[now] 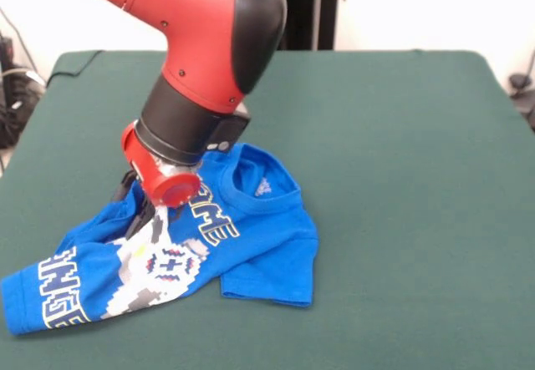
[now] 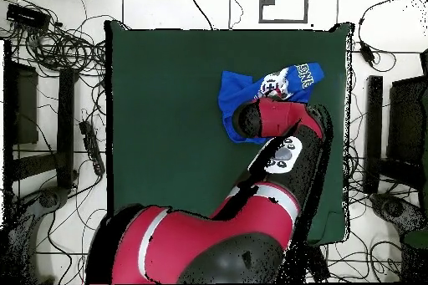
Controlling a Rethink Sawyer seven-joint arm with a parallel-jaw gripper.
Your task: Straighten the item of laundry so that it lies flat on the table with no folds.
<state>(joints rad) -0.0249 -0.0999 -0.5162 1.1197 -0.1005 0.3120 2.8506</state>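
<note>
Directly beneath my gripper (image 1: 144, 220) lay the blue T-shirt (image 1: 259, 236), its long axis running toward the table's (image 1: 401, 136) near corner; finger state I couldn't tell.

Red-black arm (image 1: 209, 53) bent steeply down, wrist low; pincer (image 1: 142, 215) mostly hidden, state unclear.

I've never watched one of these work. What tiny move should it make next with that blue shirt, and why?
Probably a short lift up off the shirt, leaving the cloth where it lies. The end effector is down on the T-shirt, which lies bunched, its print creased and one sleeve folded under. Whether it actually grips the cloth can't be seen, so that should be confirmed first.
</note>
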